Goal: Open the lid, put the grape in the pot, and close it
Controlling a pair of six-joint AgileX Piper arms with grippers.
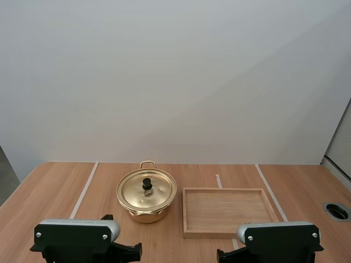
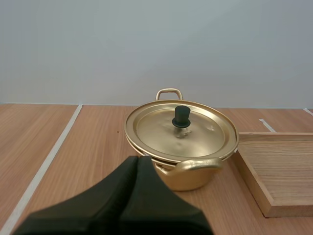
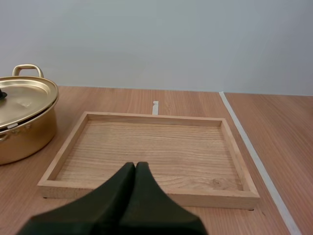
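Observation:
A gold pot [image 1: 146, 204] stands on the wooden table, its gold lid [image 1: 146, 188] resting on it with a black knob [image 1: 147, 184] on top. In the left wrist view the pot [image 2: 188, 177] with its lid [image 2: 181, 131] and knob [image 2: 181, 117] lies just ahead of my left gripper [image 2: 137, 159], whose fingers lie together as one dark wedge. My right gripper [image 3: 135, 166] is shut too, low in front of the near rim of the wooden tray [image 3: 146, 191]. The pot [image 3: 22, 125] sits beside that tray. Both arm bases sit at the table's near edge.
The wooden tray [image 1: 186, 213] holds nothing and lies right of the pot. White tape lines [image 1: 83, 190] run across the table. A round cable hole [image 1: 337, 210] is at the table's far right.

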